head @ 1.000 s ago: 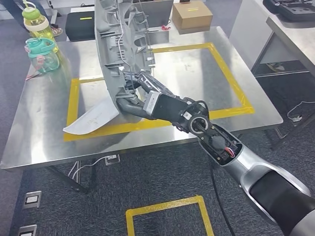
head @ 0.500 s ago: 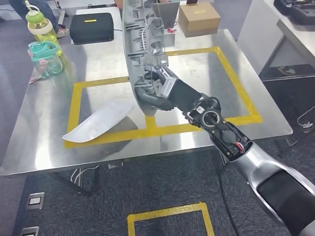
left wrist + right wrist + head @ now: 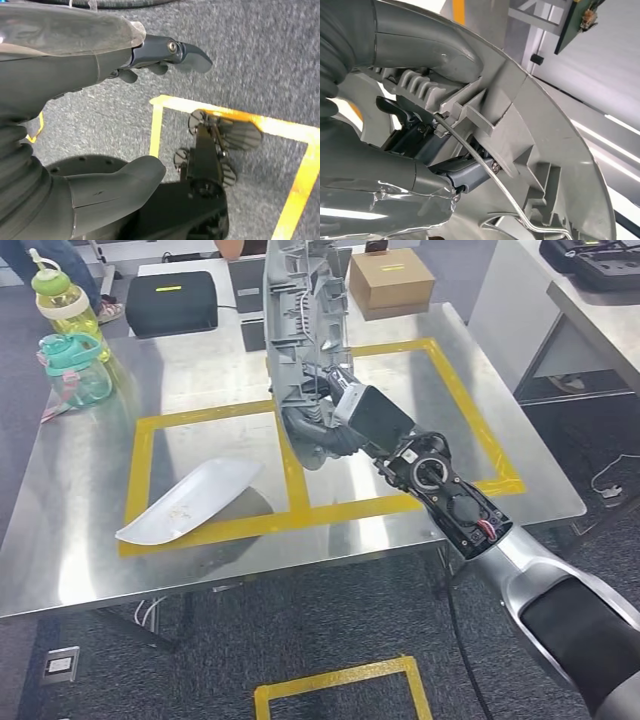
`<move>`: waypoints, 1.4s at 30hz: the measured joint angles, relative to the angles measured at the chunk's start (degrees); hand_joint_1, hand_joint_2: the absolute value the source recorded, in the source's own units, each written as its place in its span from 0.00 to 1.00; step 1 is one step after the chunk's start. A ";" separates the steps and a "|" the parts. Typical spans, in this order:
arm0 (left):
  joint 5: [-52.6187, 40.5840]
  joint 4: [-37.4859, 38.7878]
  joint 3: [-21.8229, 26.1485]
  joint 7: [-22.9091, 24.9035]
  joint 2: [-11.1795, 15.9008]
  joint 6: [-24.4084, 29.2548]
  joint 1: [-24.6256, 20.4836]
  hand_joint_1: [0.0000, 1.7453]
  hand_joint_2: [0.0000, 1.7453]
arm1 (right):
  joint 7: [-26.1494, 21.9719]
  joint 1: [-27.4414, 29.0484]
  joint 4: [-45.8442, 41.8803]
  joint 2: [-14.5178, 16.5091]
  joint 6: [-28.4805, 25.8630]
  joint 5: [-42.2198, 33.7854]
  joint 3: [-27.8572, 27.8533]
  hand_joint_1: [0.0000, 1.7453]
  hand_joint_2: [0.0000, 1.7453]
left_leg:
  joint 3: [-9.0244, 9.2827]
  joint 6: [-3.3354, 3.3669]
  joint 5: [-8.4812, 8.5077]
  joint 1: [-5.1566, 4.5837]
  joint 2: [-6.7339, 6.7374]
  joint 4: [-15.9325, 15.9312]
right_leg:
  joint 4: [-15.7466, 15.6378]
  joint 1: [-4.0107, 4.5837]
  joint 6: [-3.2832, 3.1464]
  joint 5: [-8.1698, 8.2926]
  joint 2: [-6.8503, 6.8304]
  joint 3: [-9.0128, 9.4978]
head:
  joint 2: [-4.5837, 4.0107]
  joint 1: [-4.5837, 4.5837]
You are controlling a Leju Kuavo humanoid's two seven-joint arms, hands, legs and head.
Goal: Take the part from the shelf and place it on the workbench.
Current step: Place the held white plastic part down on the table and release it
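My right hand (image 3: 326, 428) grips the lower end of a long grey ribbed plastic part (image 3: 302, 330) and holds it upright above the steel workbench (image 3: 90, 500), over the dividing line between the two yellow-taped boxes. In the right wrist view the thumb (image 3: 433, 47) and fingers (image 3: 410, 175) clamp the part (image 3: 546, 150) around its ribs and wire. A white curved part (image 3: 192, 498) lies flat in the left taped box. My left hand (image 3: 113, 115) hangs over the grey carpet with fingers apart and nothing in it.
Two drink bottles (image 3: 72, 340) stand at the bench's far left corner. A black case (image 3: 172, 302) and a cardboard box (image 3: 391, 280) sit along the far edge. Another table (image 3: 596, 310) is at the right. A yellow taped square (image 3: 340, 690) marks the floor in front.
The view has shifted as the camera moved. My right arm has carried the grey part further over the bench, toward the far side and slightly right of the white part.
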 joint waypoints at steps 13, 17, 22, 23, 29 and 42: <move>-0.56 0.00 0.02 -0.08 -0.21 -0.15 -0.40 0.00 1.00 | -0.25 0.65 1.10 -1.08 -0.17 -0.28 -0.89 1.00 1.00 | 3.31 -0.61 -2.68 0.59 -0.34 0.06 | 1.57 -0.93 1.60 2.86 -0.41 -3.02 | 0.00 2.17; -0.56 0.00 0.01 -0.04 -0.17 -0.21 -0.52 0.00 1.00 | -0.17 0.80 1.15 -1.13 -0.17 -0.33 -1.10 1.00 1.00 | 2.58 -1.64 -3.59 0.57 -0.16 1.41 | 0.73 -0.91 0.17 2.32 -0.23 -2.34 | 0.00 1.46; -0.56 0.00 -0.01 -0.04 -0.20 -0.30 -0.54 0.00 1.00 | -0.31 0.89 1.31 -1.17 -0.19 -0.33 -1.27 1.00 1.00 | -6.32 -2.08 -8.80 0.60 0.00 16.90 | 0.51 -0.57 -1.03 2.01 -0.20 -1.86 | 0.00 0.25; -0.56 0.00 -0.01 -0.04 -0.20 -0.31 -0.51 0.00 1.00 | -0.31 0.98 1.39 -1.17 -0.15 -0.34 -1.27 1.00 1.00 | -6.72 -1.87 -7.78 0.55 -0.01 16.70 | 0.51 -0.42 -1.13 1.89 -0.15 -1.72 | 0.00 0.15; -0.54 0.00 0.00 -0.04 0.18 -0.30 -0.69 0.00 1.00 | -0.53 0.90 1.58 -1.17 -0.07 -0.36 -1.31 1.00 1.00 | 0.11 0.34 -0.39 -0.59 0.16 0.63 | 0.55 0.33 -0.65 0.92 0.03 -1.16 | 0.00 0.03; -0.39 0.01 0.01 -0.39 -0.20 -0.60 -0.50 0.00 1.00 | -0.76 1.37 2.14 -1.34 0.25 -0.25 -1.30 1.00 1.00 | 3.05 -0.23 -2.34 0.76 -0.10 0.04 | 4.41 -1.60 2.77 1.81 -0.44 -3.95 | 0.00 1.99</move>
